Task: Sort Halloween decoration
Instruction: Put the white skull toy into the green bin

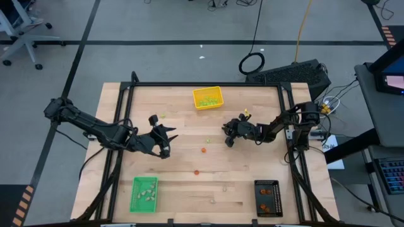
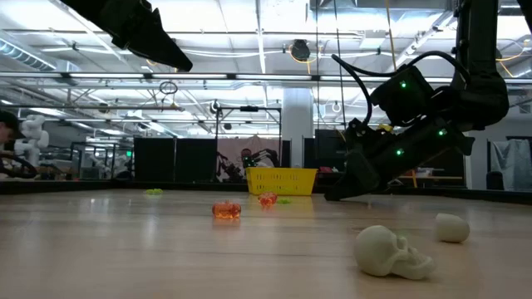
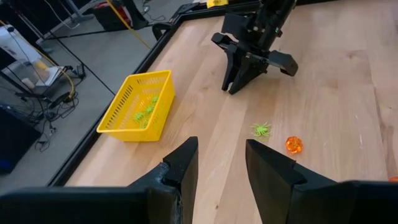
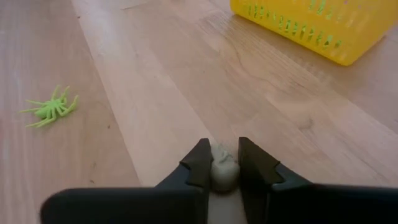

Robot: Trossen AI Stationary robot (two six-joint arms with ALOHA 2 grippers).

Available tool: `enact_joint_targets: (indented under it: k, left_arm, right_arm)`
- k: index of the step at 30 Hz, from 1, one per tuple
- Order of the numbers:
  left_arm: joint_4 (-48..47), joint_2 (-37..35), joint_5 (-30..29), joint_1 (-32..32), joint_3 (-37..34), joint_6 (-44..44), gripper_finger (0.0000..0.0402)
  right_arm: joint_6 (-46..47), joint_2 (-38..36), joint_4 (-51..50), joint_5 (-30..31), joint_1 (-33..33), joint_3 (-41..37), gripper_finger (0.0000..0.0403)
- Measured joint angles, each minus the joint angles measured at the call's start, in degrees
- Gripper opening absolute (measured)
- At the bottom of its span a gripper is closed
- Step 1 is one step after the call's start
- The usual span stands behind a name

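Note:
My right gripper (image 1: 228,137) is down at the table's middle, right of centre, shut on a tiny pale beige-grey decoration (image 4: 222,169). A light green spider (image 4: 51,107) and an orange piece (image 3: 293,145) lie loose on the wood near it. A second orange piece (image 1: 196,171) lies nearer the front. In the low view a pale skull (image 2: 391,252) and another pale piece (image 2: 451,227) lie on the near side of the table. My left gripper (image 3: 221,165) hovers open above the table's left half, with nothing between its fingers. My right gripper pinches the pale piece (image 4: 224,163) between its two fingertips (image 4: 200,163), one on each side of it. The fingers slant down from the table's right side, with their tips at the wood. Whether the piece is clear of the table I cannot tell.
A yellow tray (image 1: 207,98) holding green pieces stands at the far middle. A green tray (image 1: 144,193) with pale pieces stands at the near left. A black tray (image 1: 267,197) with orange pieces stands at the near right. A black frame (image 1: 205,84) borders the table.

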Motion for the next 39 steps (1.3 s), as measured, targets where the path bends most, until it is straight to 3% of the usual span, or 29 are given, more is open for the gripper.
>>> enact_joint_targets:
  k: [8, 15, 22, 29, 33, 39]
  left_arm:
    - [0.03, 0.00, 0.02, 0.00, 0.00, -0.04, 0.0132]
    - [0.31, 0.00, 0.07, 0.00, 0.00, -0.39, 0.0132]
    - [2.87, 1.19, 1.74, -0.01, 0.02, 1.63, 0.0132]
    - [19.40, 8.53, 7.31, -0.33, 0.03, 20.80, 0.0152]
    - [30.09, 14.67, 8.28, -0.97, 0.11, 32.63, 0.0191]
    - [37.03, 22.13, 9.39, -2.19, 0.11, 45.95, 0.0253]
  right_arm:
    - [-1.09, 0.22, 4.67, -1.65, 0.86, -0.11, 0.0031]
    - [-2.43, 0.34, 11.56, -9.93, 2.84, -0.22, 0.0026]
    - [-1.57, 0.26, 20.05, -14.02, 5.42, -0.19, 0.0027]
    - [0.22, 0.20, 25.79, -18.34, 7.50, 2.44, 0.0030]
    - [2.25, 0.17, 25.81, -21.85, 8.16, 5.46, 0.0030]
    - [5.24, 0.16, 25.81, -28.26, 8.88, 9.88, 0.0033]
